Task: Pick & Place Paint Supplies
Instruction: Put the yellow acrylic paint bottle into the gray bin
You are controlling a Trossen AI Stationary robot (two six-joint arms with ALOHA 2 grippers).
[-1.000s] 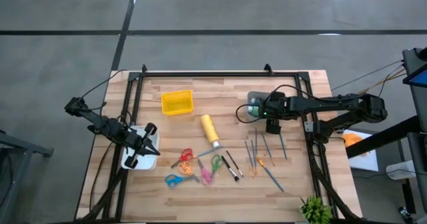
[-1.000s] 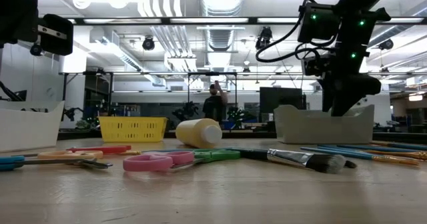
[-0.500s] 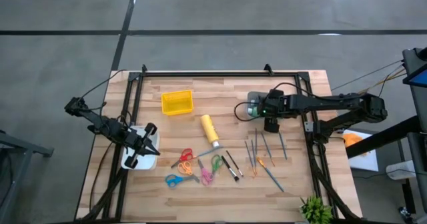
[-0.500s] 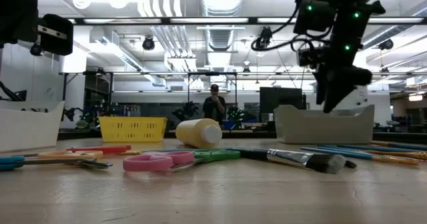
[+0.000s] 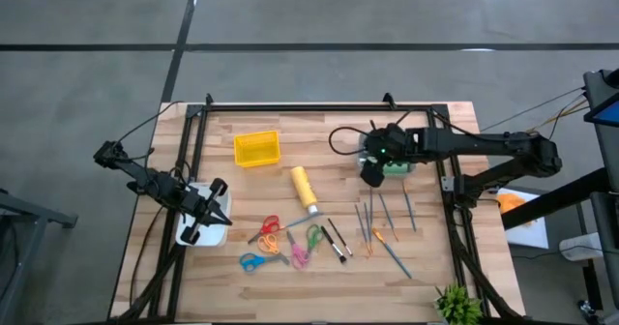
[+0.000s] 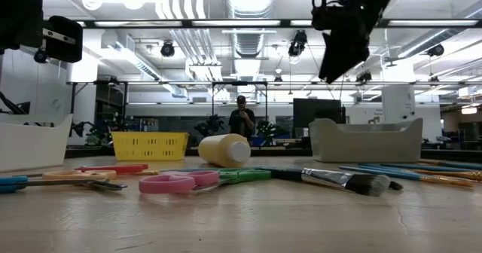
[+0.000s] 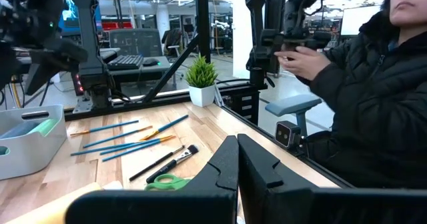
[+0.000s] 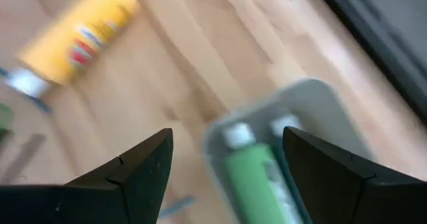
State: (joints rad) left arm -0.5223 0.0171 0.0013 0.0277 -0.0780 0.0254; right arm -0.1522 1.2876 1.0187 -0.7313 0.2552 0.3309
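Note:
Two green paint bottles lie side by side in the grey tray at the right of the table. The yellow bottle lies on its side mid-table, also seen as a yellow bottle in the right wrist view. Several brushes and pens lie on the wood near the tray. My right gripper hangs open above the tray's left edge, high over the table, nothing between its fingers. My left gripper is shut and level over the white bin at the left.
A yellow basket stands at the far left of centre. Several scissors lie near the front. A potted plant sits at the near right corner. A person sits beyond the table's near side.
My right gripper has risen out of the grey tray, gone a little toward the table's left edge and rolled about its own axis. It has stayed open. The green bottles have stayed in the tray.

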